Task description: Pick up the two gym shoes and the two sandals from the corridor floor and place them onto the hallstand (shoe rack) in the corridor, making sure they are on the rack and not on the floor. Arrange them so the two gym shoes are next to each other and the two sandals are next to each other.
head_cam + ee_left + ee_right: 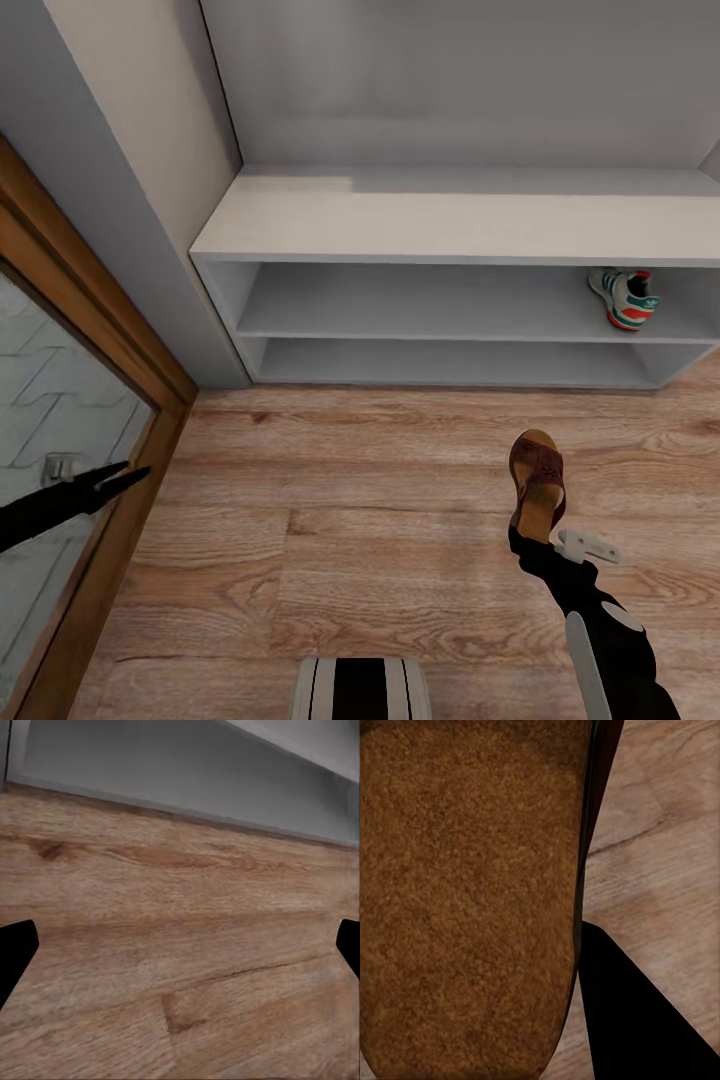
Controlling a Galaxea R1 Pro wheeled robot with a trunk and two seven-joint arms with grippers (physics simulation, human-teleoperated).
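Nearest, low at centre, the robot's striped base (360, 688). At far left, left gripper (128, 476) over the door frame (120, 520), fingers close together at the tips in the head view, yet far apart at the edges of its own wrist view; cannot tell which. Further right, right gripper (527, 532) clamped on the heel of a sandal (538, 480), toe pointing toward the shoe rack (450, 225) above the floor (350, 520). At far right, one gym shoe (626, 298) on the rack's upper shelf.
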